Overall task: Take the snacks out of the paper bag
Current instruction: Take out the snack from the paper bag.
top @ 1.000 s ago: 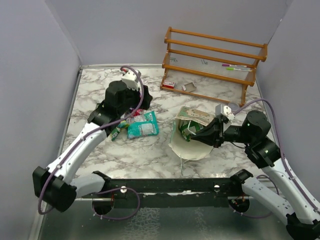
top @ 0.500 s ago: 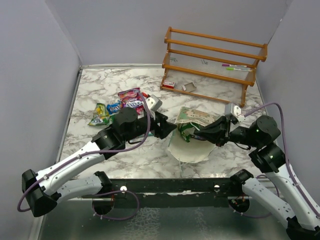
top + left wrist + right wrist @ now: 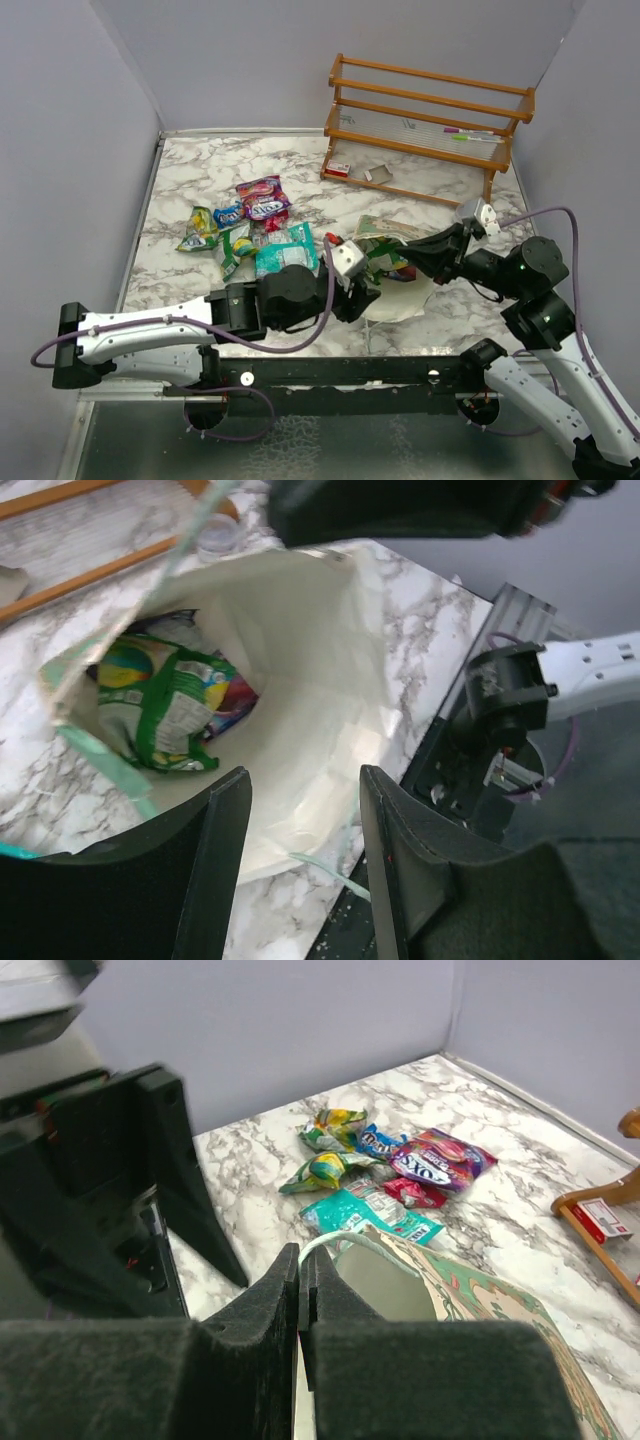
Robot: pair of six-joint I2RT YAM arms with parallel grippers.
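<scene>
Several snacks [image 3: 262, 197] lie in a heap on the marble table [image 3: 190, 165], at ten o'clock from the paper bag [image 3: 400, 300]. The left gripper [image 3: 302, 780] is partly open and holds nothing, right at the bag's mouth. One green packet [image 3: 165, 705] sits deep inside the bag. On the bag's two o'clock side, the right gripper [image 3: 300, 1260] is pinched tight on the bag's top edge.

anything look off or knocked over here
The paper bag lies tipped on its side, its rim pinched by the right hand, with a green packet inside. Several other packets lie scattered loose on the table.
</scene>
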